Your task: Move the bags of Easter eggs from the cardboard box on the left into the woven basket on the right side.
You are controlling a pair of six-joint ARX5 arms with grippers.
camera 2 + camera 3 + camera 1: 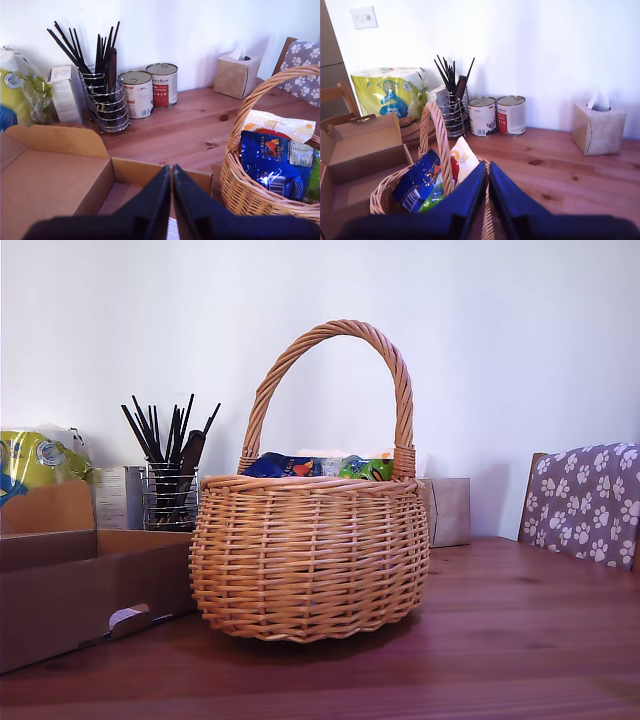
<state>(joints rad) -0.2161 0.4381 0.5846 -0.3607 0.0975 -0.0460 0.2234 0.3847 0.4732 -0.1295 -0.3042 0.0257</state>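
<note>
wooden table [520, 640]: woven basket [310, 550] holds bags of easter eggs [315, 467].

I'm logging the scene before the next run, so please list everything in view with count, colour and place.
basket: one, tan wicker, mid-table in the exterior view
egg bags: blue, white-orange and green ones show, exact count unclear, inside the basket
box: one, brown cardboard, exterior view's left, no bags visible inside
utensil holder: one, wire, with black sticks, behind the box
tins: two, white and red labels, by the wall
tissue box: one, tan, by the wall
large bag: one, yellow-green with blue print, by the wall
chair: one, paw-print cover, exterior view's right
my first gripper: black, shut, above the box
my second gripper: blue-black, shut, above the basket
</note>
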